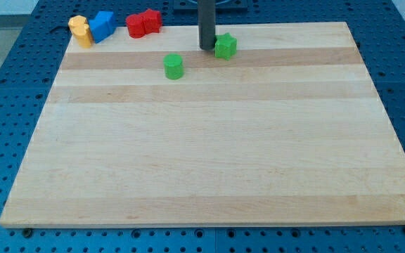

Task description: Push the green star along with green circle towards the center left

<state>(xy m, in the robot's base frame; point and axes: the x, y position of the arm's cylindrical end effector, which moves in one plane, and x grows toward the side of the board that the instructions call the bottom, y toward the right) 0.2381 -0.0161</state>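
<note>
The green star (225,46) lies near the top of the wooden board, slightly right of centre. The green circle (174,66) stands lower and to the left of it. My dark rod comes down from the view's top, and my tip (207,48) rests on the board just left of the green star, touching or nearly touching it. The tip stands between the star and the circle, closer to the star.
At the top left corner sit yellow blocks (81,31) and a blue block (102,25) side by side. Two red blocks (143,22) lie at the top edge to their right. The wooden board (209,154) rests on a blue perforated table.
</note>
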